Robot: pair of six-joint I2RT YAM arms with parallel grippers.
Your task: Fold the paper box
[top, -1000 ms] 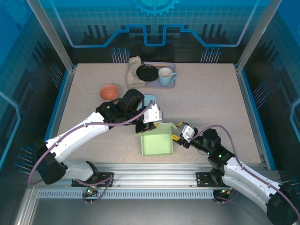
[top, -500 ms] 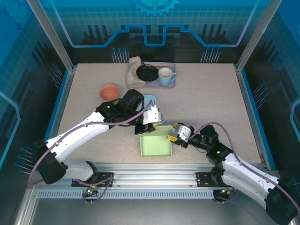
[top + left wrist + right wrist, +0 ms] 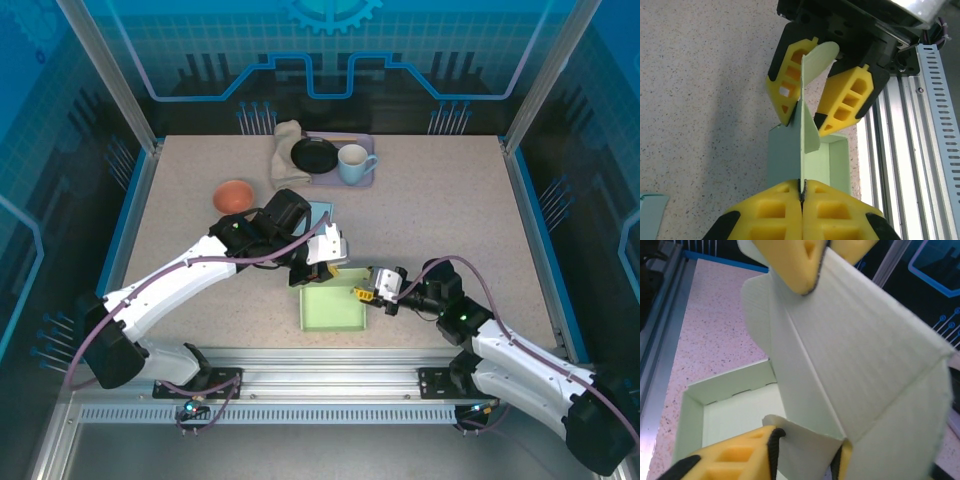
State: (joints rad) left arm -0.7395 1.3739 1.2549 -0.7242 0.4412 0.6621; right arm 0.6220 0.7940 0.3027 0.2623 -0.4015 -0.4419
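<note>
Now L claw (image 3: 802, 187) pinched shut on paper box (image 3: 836, 161) flap (image 3: 810, 140); R claw (image 3: 805, 123) part-open astride it.

L gripper (image 3: 801, 186) pinching upright flap (image 3: 809, 131) of paper box (image 3: 834, 161)
Own yellow pads clamped tight on flap's near edge. R gripper (image 3: 805, 122) opposite, jaws apart, straddling flap's far end; one finger on it, other just off. Box on speckled table (image 3: 705, 100), alu rail (image 3: 912, 130) alongside.

Matt pale-green paper box (image 3: 335, 310) with faint ribbed grain (corrugated, by the look), speckled matt table (image 3: 450, 210), smooth yellow plastic fingers (image 3: 861, 79), brushed metal rail (image 3: 330, 362), soft cloth (image 3: 285, 145), glossy mug (image 3: 352, 163)
</note>
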